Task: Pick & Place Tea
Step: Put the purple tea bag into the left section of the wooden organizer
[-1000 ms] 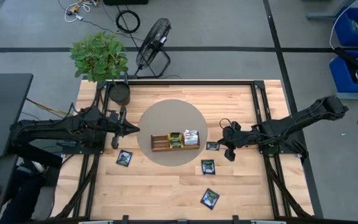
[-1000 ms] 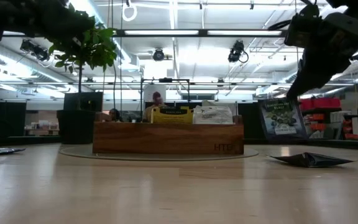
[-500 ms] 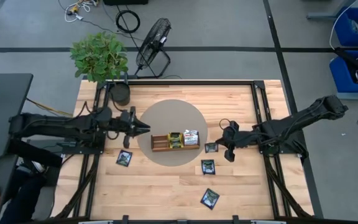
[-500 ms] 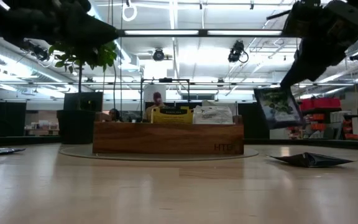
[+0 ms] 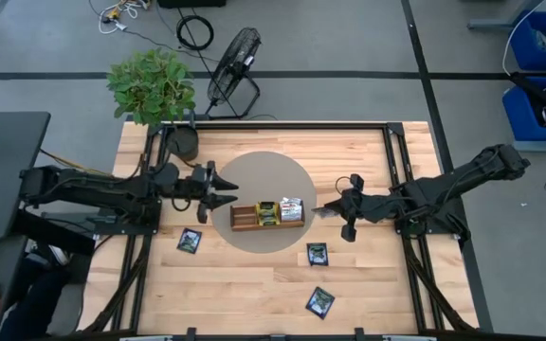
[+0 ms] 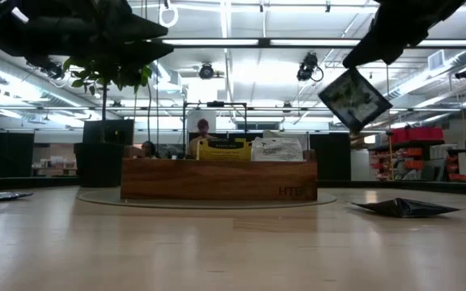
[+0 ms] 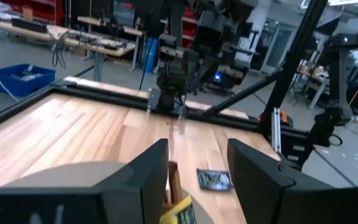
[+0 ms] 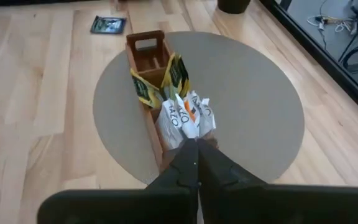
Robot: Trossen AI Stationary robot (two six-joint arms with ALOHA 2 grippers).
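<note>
1. The right gripper (image 5: 325,209) pinches 1 black sachet (image 6: 351,98) edge-on, clear of the table, just off the tray (image 5: 267,214) at its white-sachet end.
2. In the low view the sachet hangs tilted, 1 corner lowest, above the tray's rim height.
3. The tray's long axis runs across the table, from 1 arm toward the other. The right gripper is in line with it, so the likely move is a short carry along that axis.
4. The end compartment (image 8: 146,56) nearest the left arm looks empty; yellow sachets (image 8: 160,81) fill the middle, white ones (image 8: 184,115) the near end.
5. The left gripper (image 5: 221,198) hovers with fingers spread, holding nothing, just off the tray's empty end.
6. 3 black sachets lie flat on the table: 1 (image 5: 190,241) on the left arm's side, 2 (image 5: 318,254) (image 5: 320,301) on the right arm's side.
</note>
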